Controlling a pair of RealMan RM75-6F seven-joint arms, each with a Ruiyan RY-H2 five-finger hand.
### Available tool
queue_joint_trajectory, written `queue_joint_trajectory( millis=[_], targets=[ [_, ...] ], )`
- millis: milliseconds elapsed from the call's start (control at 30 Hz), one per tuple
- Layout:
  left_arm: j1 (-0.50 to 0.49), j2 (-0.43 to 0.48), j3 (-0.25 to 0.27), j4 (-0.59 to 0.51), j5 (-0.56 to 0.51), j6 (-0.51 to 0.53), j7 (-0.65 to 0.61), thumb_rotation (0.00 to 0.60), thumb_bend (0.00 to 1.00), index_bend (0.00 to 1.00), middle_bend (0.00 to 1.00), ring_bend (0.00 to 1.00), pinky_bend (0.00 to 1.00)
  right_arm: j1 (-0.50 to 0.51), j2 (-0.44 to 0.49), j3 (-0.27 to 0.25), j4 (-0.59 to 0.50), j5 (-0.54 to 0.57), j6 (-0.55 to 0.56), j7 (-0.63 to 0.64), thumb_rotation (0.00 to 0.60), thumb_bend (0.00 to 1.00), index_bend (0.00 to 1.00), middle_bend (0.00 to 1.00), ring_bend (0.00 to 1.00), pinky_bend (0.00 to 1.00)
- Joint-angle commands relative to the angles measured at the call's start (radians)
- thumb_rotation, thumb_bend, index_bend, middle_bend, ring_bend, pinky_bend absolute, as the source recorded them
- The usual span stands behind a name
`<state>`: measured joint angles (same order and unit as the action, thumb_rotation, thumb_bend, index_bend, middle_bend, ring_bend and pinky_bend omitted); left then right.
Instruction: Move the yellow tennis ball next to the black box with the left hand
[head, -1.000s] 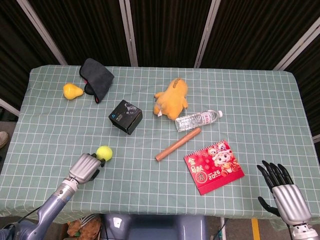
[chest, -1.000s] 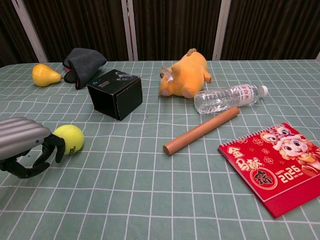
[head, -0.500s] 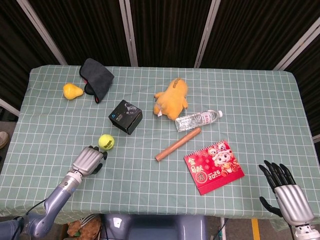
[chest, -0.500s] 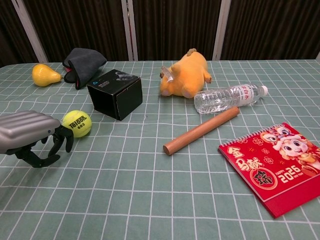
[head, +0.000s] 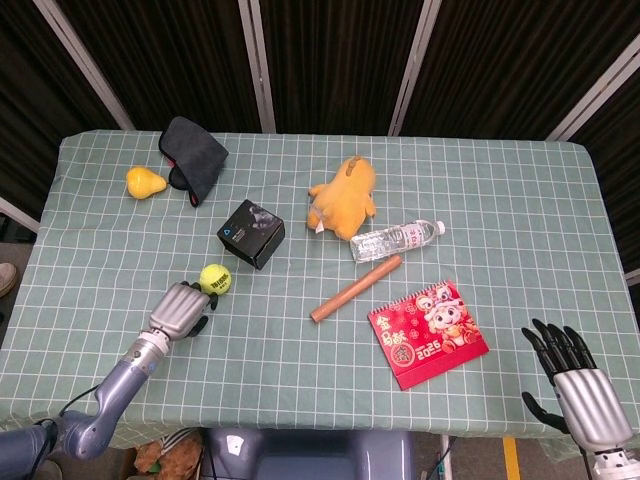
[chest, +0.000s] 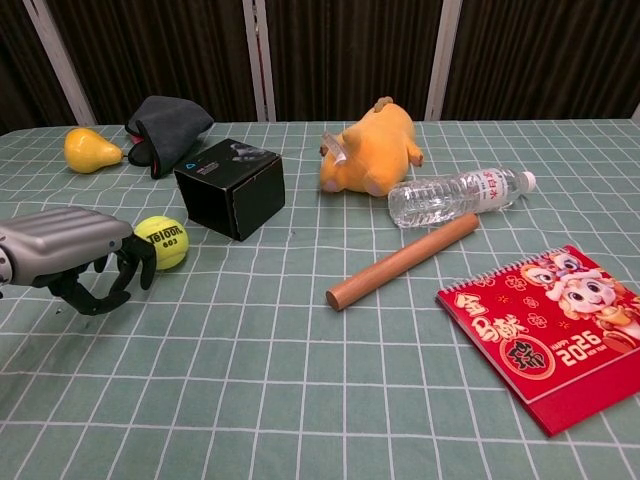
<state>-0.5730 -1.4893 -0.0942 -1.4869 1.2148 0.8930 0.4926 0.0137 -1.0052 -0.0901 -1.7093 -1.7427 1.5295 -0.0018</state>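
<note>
Pushing the ball (chest: 162, 242) with curled fingers that hold nothing, the left hand (chest: 75, 258) has it near the box (chest: 231, 187); next, one more gentle nudge seems needed.

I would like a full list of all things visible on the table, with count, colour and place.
tennis ball: one, yellow, near black box, at left hand's fingers
black box: one, left-centre
pear: one, yellow, far left
cloth: one, dark grey, beside pear
plush toy: one, orange, centre back
water bottle: one, clear, lying
wooden rod: one, brown, centre
calendar: one, red, right front
left hand: silver, fingers curled behind ball
right hand: silver, off table's right front, fingers apart
</note>
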Motion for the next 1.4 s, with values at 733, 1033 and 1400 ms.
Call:
queue_joint_trajectory(
  millis=[733,1033,1400],
  targets=[
    [-0.108,-0.067,-0.040,0.109,-0.077,-0.029,0.021,0.600,0.44,0.44,0.55,0.33,0.34,-0.016,0.000,-0.005,-0.001,-0.021,0.028,-0.008,0.600,0.32,0.00,0.00,0.00,0.00],
    [-0.155,-0.131,-0.052,0.220,-0.074,-0.041,0.004,0.600,0.44,0.45,0.54,0.32,0.31,-0.016,0.001,-0.006,0.002,-0.027,0.026,-0.012,0.600,0.32,0.00,0.00,0.00,0.00],
    [-0.188,-0.191,-0.035,0.312,0.013,-0.019,-0.050,0.600,0.44,0.35,0.37,0.17,0.20,-0.016,0.007,-0.010,-0.009,-0.034,0.021,-0.020,0.600,0.32,0.00,0.00,0.00,0.00]
  ],
)
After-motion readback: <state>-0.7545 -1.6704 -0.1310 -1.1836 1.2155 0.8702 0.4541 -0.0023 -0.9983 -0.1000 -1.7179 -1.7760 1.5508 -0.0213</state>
